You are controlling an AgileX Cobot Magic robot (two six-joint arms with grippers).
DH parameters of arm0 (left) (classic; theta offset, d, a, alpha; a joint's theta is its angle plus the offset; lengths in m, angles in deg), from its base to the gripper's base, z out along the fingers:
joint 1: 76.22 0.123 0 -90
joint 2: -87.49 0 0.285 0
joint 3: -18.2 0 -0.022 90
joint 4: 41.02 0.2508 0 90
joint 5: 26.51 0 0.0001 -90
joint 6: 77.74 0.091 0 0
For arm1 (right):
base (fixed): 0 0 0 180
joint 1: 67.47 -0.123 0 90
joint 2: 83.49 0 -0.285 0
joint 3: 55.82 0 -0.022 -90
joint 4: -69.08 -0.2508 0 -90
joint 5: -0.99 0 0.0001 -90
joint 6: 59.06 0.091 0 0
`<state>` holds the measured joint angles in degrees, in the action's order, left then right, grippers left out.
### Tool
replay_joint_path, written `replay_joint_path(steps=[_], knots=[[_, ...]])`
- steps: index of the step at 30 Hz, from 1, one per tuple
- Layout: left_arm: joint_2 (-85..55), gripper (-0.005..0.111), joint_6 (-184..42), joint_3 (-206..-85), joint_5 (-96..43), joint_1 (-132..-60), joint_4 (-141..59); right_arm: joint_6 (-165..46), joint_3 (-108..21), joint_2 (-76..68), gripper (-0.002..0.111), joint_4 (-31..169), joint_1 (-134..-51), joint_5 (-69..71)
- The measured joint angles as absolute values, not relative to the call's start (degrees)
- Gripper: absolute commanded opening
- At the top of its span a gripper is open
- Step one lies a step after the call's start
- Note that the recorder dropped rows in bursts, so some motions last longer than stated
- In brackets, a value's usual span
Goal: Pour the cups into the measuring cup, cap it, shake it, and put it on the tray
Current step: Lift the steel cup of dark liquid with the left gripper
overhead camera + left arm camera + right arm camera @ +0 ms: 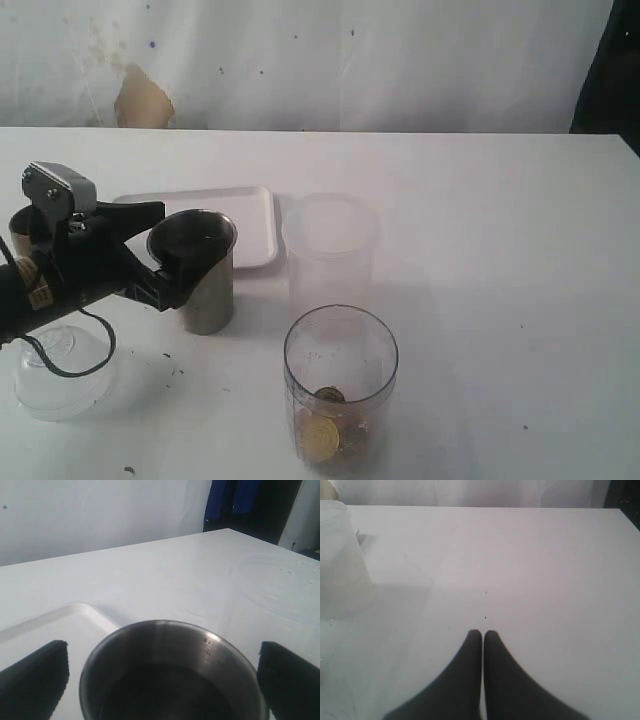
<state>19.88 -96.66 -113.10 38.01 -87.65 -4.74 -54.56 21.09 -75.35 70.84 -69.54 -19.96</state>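
Note:
The steel tumbler [208, 285] stands upright on the table just in front of the white tray [245, 215]. My left gripper [170, 255] is open and straddles its upper wall, one finger on each side. In the left wrist view the tumbler [170, 645] fills the space between the fingers [37, 680], with narrow gaps at both sides; its inside looks dark. The clear measuring cup [340, 385] stands uncapped near the front edge, with golden-brown pieces at its bottom. Its dome lid [55, 372] lies at the front left. My right gripper [483, 632] is shut over bare table. The brown cup is partly hidden behind my left gripper.
A frosted tumbler [330, 250] stands behind the measuring cup, right of the steel tumbler, just right of the tray; it also shows in the right wrist view [340, 560]. A black cable [95, 350] hangs from the left arm over the lid.

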Motion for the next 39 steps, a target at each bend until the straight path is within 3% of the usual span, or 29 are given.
replay_joint_path(steps=[39], knots=[[14.68, 0.096, -98.18, -112.99, 32.03, -87.65, -0.22, -54.56, 21.09, -75.35, 0.001, 70.84, -69.54, -19.96]])
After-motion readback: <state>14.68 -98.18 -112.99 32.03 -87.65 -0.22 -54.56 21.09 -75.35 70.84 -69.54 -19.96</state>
